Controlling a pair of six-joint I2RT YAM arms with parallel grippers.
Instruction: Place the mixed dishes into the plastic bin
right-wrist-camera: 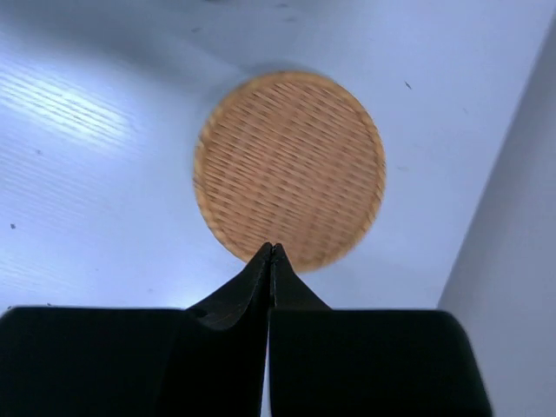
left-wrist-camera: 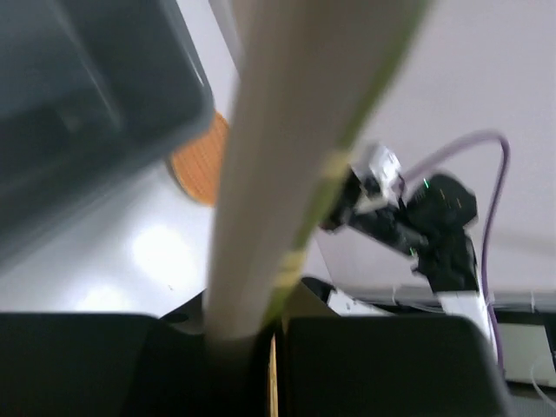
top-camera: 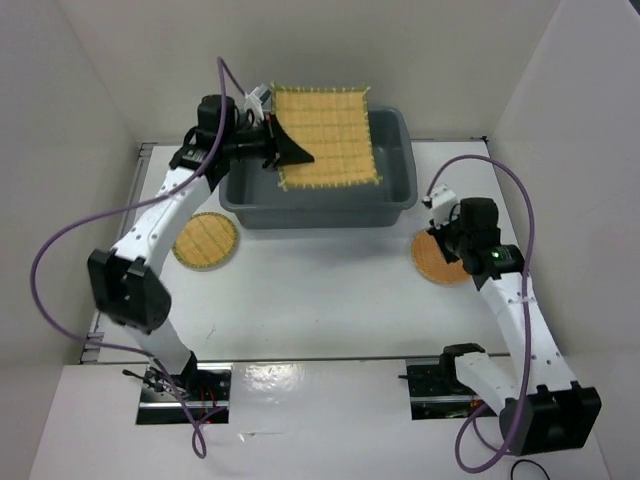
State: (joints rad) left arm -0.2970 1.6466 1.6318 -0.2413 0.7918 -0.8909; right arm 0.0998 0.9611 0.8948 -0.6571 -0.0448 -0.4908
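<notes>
Above the plastic bin (top-camera: 320, 213), the bamboo mat (top-camera: 328, 135) hides its middle part.

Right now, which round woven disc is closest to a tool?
The orange-brown disc, right of the bin, under the shut right tool. The yellow-tan disc lies left, with no tool near.

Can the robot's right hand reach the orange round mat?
Probably yes. The right hand hangs right over the orange round mat and nothing lies between them, but it is shut now.
</notes>
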